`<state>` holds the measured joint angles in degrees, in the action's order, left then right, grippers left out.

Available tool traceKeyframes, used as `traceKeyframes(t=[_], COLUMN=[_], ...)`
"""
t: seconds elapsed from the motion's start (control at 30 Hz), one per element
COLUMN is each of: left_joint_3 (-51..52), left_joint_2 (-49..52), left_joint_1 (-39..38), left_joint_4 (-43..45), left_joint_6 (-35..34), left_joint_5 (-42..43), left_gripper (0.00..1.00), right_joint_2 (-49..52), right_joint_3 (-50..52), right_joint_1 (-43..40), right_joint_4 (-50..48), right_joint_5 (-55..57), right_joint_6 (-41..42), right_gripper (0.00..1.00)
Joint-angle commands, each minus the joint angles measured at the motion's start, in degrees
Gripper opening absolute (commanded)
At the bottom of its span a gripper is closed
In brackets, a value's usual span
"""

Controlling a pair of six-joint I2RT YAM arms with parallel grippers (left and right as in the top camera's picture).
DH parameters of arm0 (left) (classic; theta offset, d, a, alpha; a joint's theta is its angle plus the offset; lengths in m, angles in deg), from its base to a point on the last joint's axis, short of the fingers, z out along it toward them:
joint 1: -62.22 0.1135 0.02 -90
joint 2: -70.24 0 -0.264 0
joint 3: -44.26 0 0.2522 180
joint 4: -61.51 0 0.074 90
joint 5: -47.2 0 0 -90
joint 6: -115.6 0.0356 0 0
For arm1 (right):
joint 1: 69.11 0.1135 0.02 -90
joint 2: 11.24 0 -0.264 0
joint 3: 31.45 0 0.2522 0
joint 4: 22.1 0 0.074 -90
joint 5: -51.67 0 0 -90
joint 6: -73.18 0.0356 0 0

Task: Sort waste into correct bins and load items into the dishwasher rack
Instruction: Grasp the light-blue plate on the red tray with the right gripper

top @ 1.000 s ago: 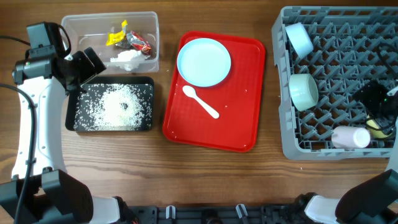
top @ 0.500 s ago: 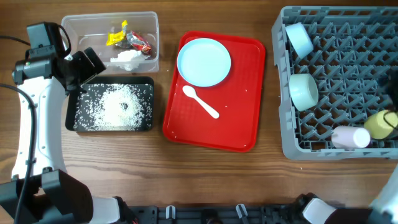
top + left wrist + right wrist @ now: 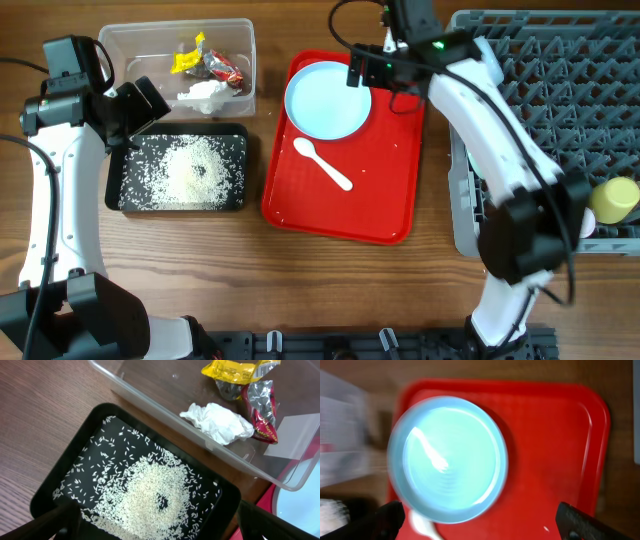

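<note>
Overhead, I see my right gripper (image 3: 375,72) spread wide above the plate (image 3: 325,100) at the red tray's (image 3: 385,195) far end — spoon (image 3: 322,163) just beside. Its arm (image 3: 490,130) masks part of the rack (image 3: 580,80) right of the tray; left gripper (image 3: 140,100) gapes left of it.

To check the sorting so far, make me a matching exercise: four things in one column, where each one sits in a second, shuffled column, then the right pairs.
Things
1. plate
2. rice grains
3. tissue wad
4. yellow cup

Places
A. in the black tray
B. in the dishwasher rack
C. on the red tray
D. in the clear tub

Pairs: 1-C, 2-A, 3-D, 4-B
</note>
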<state>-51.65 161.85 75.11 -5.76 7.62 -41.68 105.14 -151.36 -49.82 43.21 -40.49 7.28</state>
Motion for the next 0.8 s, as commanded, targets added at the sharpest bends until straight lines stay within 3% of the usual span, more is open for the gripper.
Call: traceKeyframes(t=[0.0, 0.07, 0.13, 0.23, 0.33, 0.53, 0.77], left_joint_3=[-0.4, -0.4, -0.4, -0.4, -0.4, -0.4, -0.4], left_joint_2=[0.0, 0.0, 0.0, 0.0, 0.0, 0.0, 0.0], left_joint_1=[0.2, 0.3, 0.2, 0.2, 0.2, 0.2, 0.3], left_joint_4=[0.1, 0.1, 0.1, 0.1, 0.1, 0.1, 0.1], left_joint_6=[-0.5, -0.5, -0.5, -0.5, -0.5, -0.5, -0.5], left_joint_5=[-0.3, -0.4, -0.3, -0.3, -0.3, -0.3, -0.3], left_gripper=[1.0, 1.0, 1.0, 1.0, 1.0, 1.0, 1.0], right_joint_2=[9.1, 12.8, 16.0, 18.7, 19.2, 19.2, 16.2], right_joint_3=[-4.8, -4.6, -3.9, -3.9, -3.8, -3.7, -3.8], right_joint_1=[-0.5, -0.5, -0.5, -0.5, -0.5, -0.6, -2.6], right_joint_4=[2.2, 1.9, 0.5, -0.9, -1.3, 2.0, 3.8], right_joint_5=[0.7, -4.8, -6.5, -6.3, -3.3, 6.6, 8.3], right_joint_6=[2.9, 2.9, 3.3, 5.0, 5.0, 4.3, -2.0], right_gripper=[1.0, 1.0, 0.8, 0.7, 0.41, 0.04, 0.04])
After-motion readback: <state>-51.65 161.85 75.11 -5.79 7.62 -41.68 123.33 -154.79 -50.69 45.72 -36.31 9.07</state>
